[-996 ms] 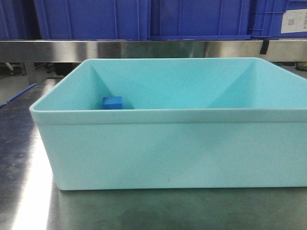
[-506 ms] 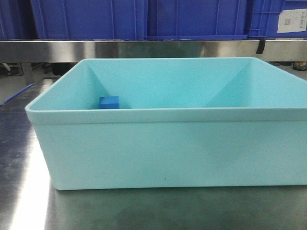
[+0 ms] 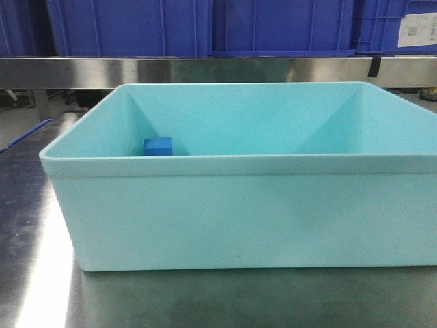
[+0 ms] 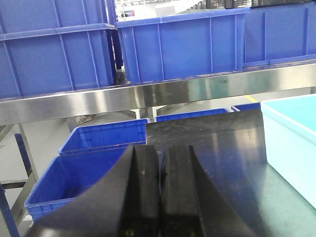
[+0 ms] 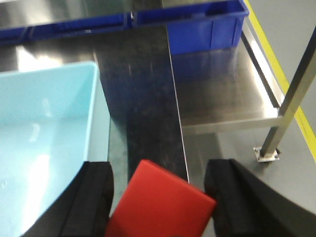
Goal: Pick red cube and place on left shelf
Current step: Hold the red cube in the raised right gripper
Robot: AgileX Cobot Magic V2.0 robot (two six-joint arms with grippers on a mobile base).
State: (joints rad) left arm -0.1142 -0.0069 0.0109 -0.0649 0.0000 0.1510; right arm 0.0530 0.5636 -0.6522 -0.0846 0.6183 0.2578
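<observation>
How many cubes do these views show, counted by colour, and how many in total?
red cube: 1, held in the right claw
blue cube: 1, inside the cyan bin
Total: 2 cubes

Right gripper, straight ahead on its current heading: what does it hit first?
The right gripper, shut on the red cube, points down at the dark steel tabletop beside the cyan bin; that surface probably comes first. The blue crate sits beyond. Depth is unclear.
</observation>
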